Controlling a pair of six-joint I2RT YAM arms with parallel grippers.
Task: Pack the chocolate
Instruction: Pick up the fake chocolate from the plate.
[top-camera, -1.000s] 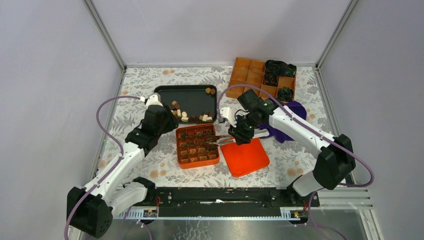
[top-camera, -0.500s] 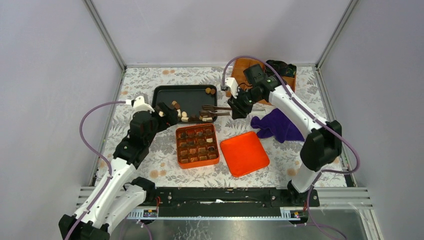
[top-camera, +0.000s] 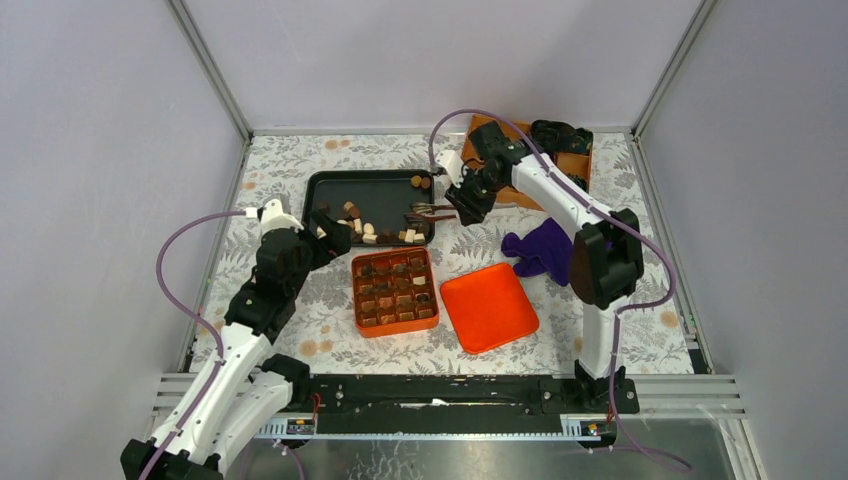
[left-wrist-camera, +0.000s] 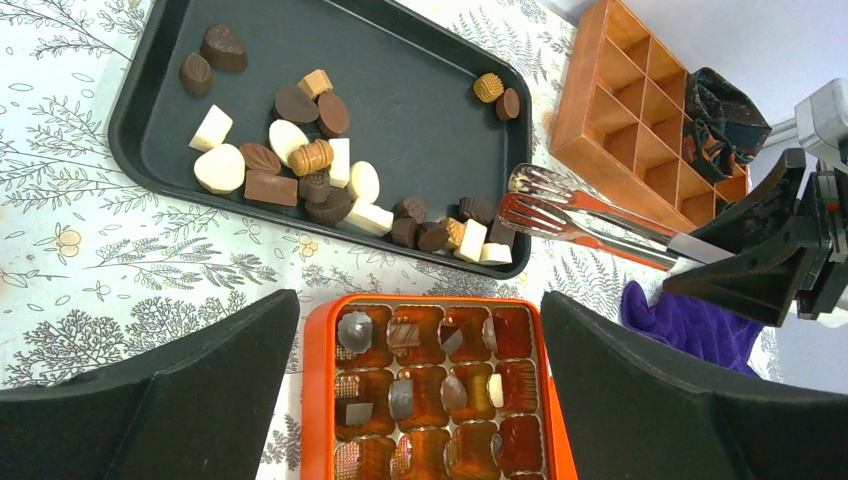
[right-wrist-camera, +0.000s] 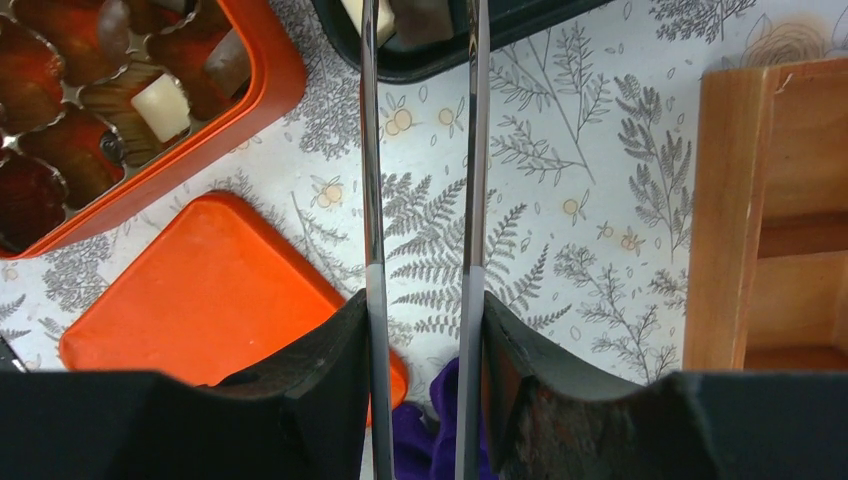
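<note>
**Over the black tray (top-camera: 385, 195): going for the next chocolate (left-wrist-camera: 310, 157)**

At 12 o'clock from the orange box (top-camera: 355, 290), loose on that tray, most of the pieces; others already in box cells. Right gripper (top-camera: 468, 200) clenched on steel tongs (left-wrist-camera: 530, 212), tips slightly parted, empty-looking, hovering by the tray's 3 o'clock edge. Left gripper (top-camera: 328, 226) splayed wide, holding nothing, parked at the tray's 8 o'clock. Looks like the pick step. Next, probably: dip to the 5 o'clock cluster, pinch one piece, carry to an empty cell.
</note>
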